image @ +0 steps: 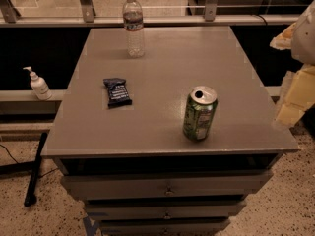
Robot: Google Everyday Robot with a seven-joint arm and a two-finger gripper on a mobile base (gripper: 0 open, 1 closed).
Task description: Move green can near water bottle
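Note:
The green can [200, 113] stands upright on the grey table top [162, 68], near the front right. It has a silver top with a pull-tab. The water bottle [133, 26] stands upright at the far edge of the table, left of centre, clear with a white cap and a dark label band. The can and the bottle are far apart. My gripper [291, 107] shows as pale, yellowish parts at the right edge of the view, beyond the table's right side and to the right of the can, touching nothing.
A dark snack packet [117, 92] lies flat on the table, left of centre. A small white pump bottle [38, 84] stands on a ledge to the left of the table. Drawers [167, 191] sit below the table top. A window rail runs behind.

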